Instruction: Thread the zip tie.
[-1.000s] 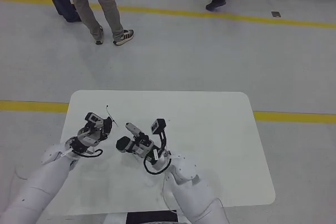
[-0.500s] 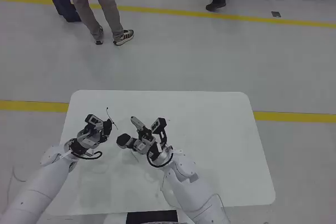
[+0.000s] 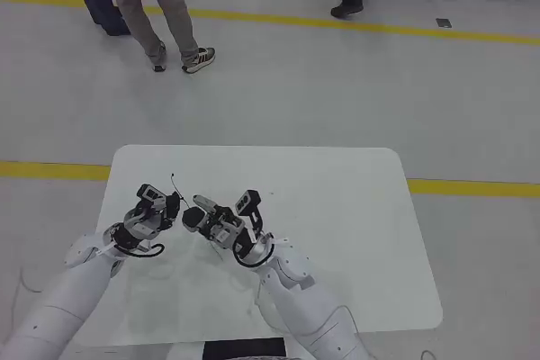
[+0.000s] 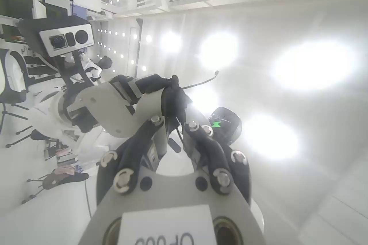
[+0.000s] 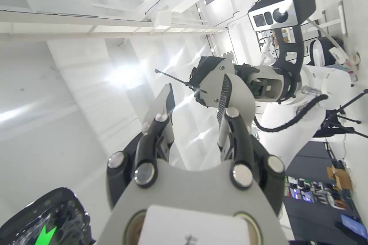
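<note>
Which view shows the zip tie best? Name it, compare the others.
Right wrist view: the zip tie stands out clearly, sticking from the left gripper. Left wrist view has it in glare; the top view shows a tiny sliver.

Overhead, we look steeply down on the table [image 3: 360, 198]; each close wrist camera faces the other arm. Shared: left gripper [image 3: 173, 202] and right gripper [image 3: 196, 205], lower left overhead.
</note>
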